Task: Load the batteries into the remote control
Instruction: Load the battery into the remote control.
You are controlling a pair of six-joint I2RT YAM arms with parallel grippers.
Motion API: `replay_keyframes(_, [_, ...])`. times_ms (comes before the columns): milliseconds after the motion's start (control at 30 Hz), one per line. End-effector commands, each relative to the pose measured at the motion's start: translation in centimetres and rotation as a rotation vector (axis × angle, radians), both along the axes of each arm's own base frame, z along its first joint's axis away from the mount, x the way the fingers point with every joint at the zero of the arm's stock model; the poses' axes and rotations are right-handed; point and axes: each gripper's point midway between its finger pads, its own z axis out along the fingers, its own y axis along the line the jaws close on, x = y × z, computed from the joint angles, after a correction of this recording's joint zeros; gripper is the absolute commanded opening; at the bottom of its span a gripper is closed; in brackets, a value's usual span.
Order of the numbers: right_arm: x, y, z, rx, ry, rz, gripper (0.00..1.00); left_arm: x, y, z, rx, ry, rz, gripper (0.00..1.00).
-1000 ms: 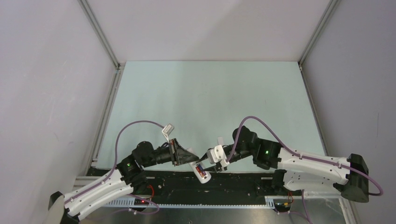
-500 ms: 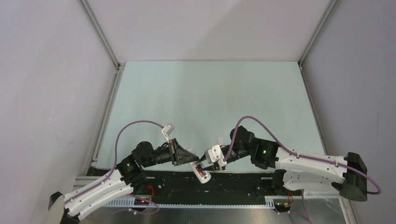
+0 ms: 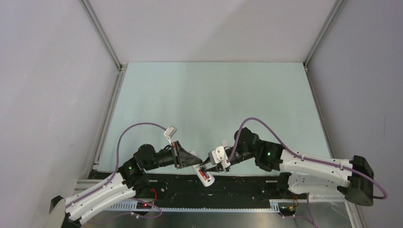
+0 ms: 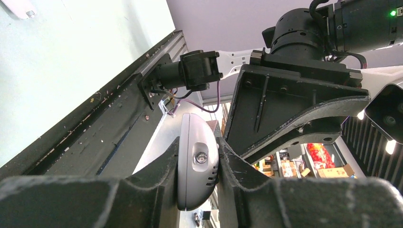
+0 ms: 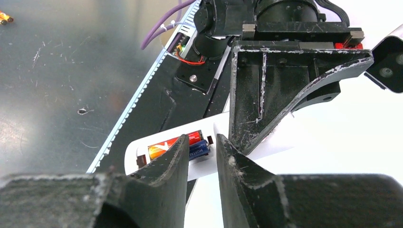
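The left gripper (image 4: pixel 197 159) pinches the remote control (image 4: pixel 196 137) by its long edges, with a black finger (image 4: pixel 157 183) pressed against each side. The left wrist view looks along the handset at its rounded end, which carries a small round fitting.

The right gripper (image 5: pixel 202 142) has its jaws a narrow slot apart, and nothing can be seen clamped in the slot. Its tips sit close over the open battery bay on the remote's back. There the red-orange battery (image 5: pixel 170 144) and the dark blue battery (image 5: pixel 199 150) lie side by side, touching, the blue one showing through the slot. I cannot tell whether the tips touch it.

In the top view the two grippers meet at 6 o'clock on the pale green table (image 3: pixel 214 95), the left arm reaching in from 9 o'clock and the right from 3 o'clock. The remote sticks out of the left jaws toward 5 o'clock, its free end over the black rail (image 3: pixel 247 185) along the near edge. A purple cable (image 3: pixel 138 126) arches over the left arm, and another arches over the right.
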Motion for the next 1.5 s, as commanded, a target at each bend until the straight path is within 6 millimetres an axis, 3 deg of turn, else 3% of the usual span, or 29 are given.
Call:
replay_keyframes(0, [-0.1,0.1,0.2,0.016,0.002,0.018,0.31,-0.5,-0.1,1.8,-0.048,-0.056,-0.032,0.0])
replay_keyframes(900, [-0.8,-0.5,-1.8,-0.041,0.04,0.065,0.18,-0.5,0.1,2.7,-0.08,-0.045,-0.021,0.0])
replay_keyframes(1467, [-1.6,-1.5,-4.1,-0.132,0.08,0.086,0.16,-0.3,0.1,3.6,-0.11,-0.04,-0.008,0.0])
